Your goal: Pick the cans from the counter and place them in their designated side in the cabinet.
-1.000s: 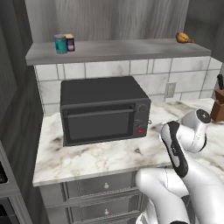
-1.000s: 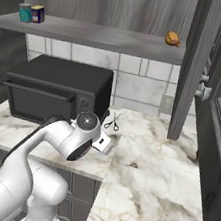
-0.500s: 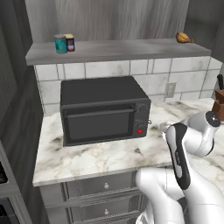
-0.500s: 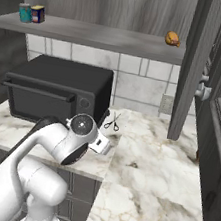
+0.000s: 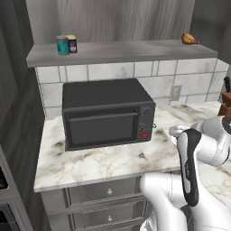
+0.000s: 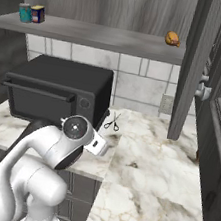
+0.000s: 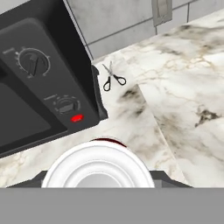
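Mostly, cabinet (image 6: 99, 35): one long shelf board over the microwave, with one open door (image 6: 192, 70) hanging at its right end. A lift straight up from here risks striking the board's front edge or that door.
Surface (image 5: 103, 162): one marble slab. The arm is low near its front edge, right of the microwave.
Microwave (image 5: 106, 113): one, directly under the shelf. A leftward swing could clip its right front corner.
End effector (image 6: 98, 146): the fingers are hidden behind a can in the hand view, so I cannot tell how wide they stand or whether they grip.
Red can (image 7: 105, 142): one, its white top with a red rim hard against the hand camera. It is probably carried, and if loosely, a fast swing could drop it.
Blue can (image 5: 71, 43): one, yellow-topped, at the shelf's left end.
Teal can (image 5: 62, 45): one, just beside the blue can. Setting the red can down there could knock either over.
Food item (image 5: 190, 39): one, at the shelf's right end.
Scissors (image 7: 113, 76): one pair, by the surface's back edge.
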